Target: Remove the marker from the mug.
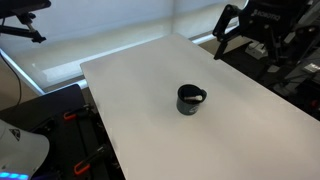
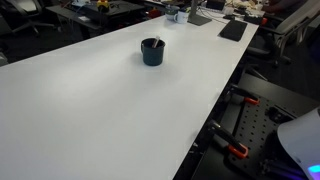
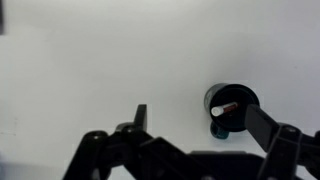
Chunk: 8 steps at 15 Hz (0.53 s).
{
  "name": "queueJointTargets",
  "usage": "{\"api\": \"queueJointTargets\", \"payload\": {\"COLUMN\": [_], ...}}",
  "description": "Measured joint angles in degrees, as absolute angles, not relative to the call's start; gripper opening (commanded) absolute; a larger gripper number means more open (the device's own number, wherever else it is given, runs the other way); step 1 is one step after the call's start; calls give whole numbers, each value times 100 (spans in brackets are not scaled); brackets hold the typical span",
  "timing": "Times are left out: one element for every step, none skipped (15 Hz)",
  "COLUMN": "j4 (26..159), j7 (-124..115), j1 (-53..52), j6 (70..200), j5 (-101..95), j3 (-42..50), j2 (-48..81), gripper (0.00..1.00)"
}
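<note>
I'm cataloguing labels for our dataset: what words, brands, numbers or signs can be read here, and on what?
None can be read.
The dark green mug shows a pale print, but not legibly.
The marker inside it is too small to tell.
The white table bears no writing.
The things at its far end are too blurred.

The mug [image 1: 190, 100] has a glossy dark green finish; the table [image 1: 140, 115] is smooth, matt white.

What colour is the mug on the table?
Dark green; the mug shows best in an exterior view.
</note>
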<state>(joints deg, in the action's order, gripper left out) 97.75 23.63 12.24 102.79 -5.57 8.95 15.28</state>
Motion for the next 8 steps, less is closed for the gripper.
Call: {"api": "queueJointTargets", "payload": {"j4": [9716, 9681, 9658, 9649, 9648, 9648, 9648, 9647], "j7": [2597, 2799, 2971, 3115, 3251, 3337, 3373, 3387], "j1": [1226, 1227, 1228, 1228, 1229, 1231, 1233, 1237], "j6": [10284, 10284, 10284, 10284, 10284, 10284, 10284, 10284], "j5": [-456, -349, -264, -210, -154, -120, -109, -107], "j3": [827, 762, 694, 635, 588, 562, 552, 551], "j2": [1627, 1710, 1794, 1873, 1945, 1997, 2029, 2037], "gripper": [100, 100, 100, 100, 100, 100, 100, 100]}}
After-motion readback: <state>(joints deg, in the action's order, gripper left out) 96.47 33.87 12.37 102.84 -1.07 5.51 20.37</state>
